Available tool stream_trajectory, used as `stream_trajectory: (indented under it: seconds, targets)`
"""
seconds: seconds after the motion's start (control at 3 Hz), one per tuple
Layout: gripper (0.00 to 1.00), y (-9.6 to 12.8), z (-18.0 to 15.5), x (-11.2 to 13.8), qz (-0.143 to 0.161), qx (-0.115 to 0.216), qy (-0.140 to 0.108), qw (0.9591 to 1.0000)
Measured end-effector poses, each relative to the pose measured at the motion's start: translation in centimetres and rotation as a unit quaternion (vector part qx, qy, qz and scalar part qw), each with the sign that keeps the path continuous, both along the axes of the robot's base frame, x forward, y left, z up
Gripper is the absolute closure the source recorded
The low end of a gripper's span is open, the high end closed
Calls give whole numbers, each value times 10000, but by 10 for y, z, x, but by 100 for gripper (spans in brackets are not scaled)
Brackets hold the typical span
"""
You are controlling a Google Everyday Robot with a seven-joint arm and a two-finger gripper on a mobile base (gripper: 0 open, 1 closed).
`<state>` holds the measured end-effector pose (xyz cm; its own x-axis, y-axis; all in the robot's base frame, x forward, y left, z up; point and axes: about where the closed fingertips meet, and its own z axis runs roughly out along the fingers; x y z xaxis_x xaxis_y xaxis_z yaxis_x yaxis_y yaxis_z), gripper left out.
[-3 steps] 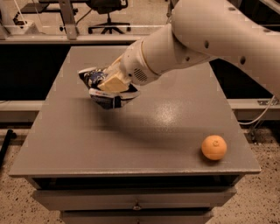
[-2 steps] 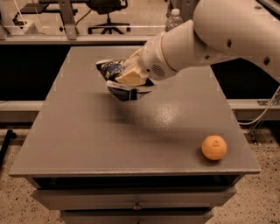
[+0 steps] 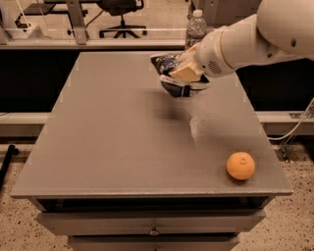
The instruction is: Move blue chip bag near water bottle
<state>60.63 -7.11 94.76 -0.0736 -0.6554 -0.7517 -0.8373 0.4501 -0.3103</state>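
My gripper (image 3: 180,74) is shut on the blue chip bag (image 3: 169,66), a dark navy crinkly foil bag with white edges, and holds it in the air above the far right part of the grey table (image 3: 113,132). The water bottle (image 3: 196,28), clear with a white cap, stands upright at the table's far edge, just behind and to the right of the bag. My white arm comes in from the upper right and hides the bottle's lower part.
An orange (image 3: 240,165) lies near the table's front right corner. Drawers run under the table's front edge. An office chair (image 3: 120,14) and a metal post (image 3: 76,22) stand on the floor beyond the table.
My gripper has carried the blue chip bag to the right and farther back, from the table's left middle toward the water bottle. The orange has not moved.
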Motion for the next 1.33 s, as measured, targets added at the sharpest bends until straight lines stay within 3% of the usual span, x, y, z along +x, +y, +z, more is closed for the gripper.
stream_trajectory:
  seconds: [0.67,1.33]
  targets:
    - [100,-80,-4,26,-749,-303,-44,9967]
    - [100,-122,-4,40,-1102,-430,-115,9929]
